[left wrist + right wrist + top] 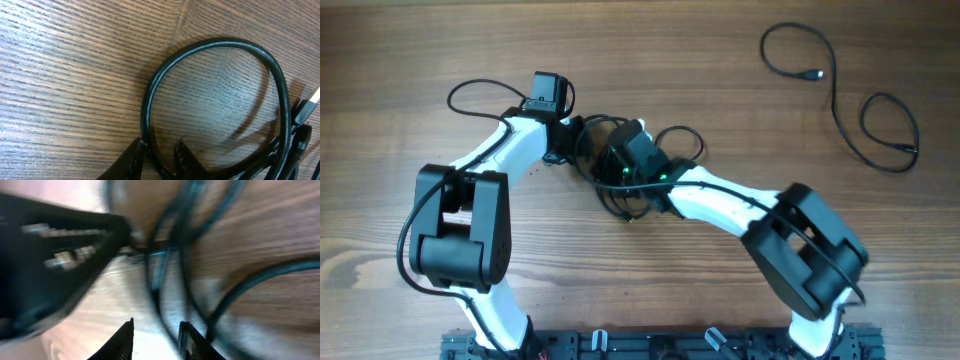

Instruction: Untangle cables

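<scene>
Left gripper (159, 146) and right gripper (156, 330) both low in the cables (220, 43), jaws apart straddling one strand each, probably to pull opposite ways.

Wooden table (720, 60) fills overhead view edge to edge. Surface warm mid-brown, fine grain running left-right, darker streaks here and there. Plank seam (182, 20) shows in left wrist view. Light soft and even, shadows faint. Right wrist view blurred: pale glare patch (125, 300) on wood, lower left.
</scene>
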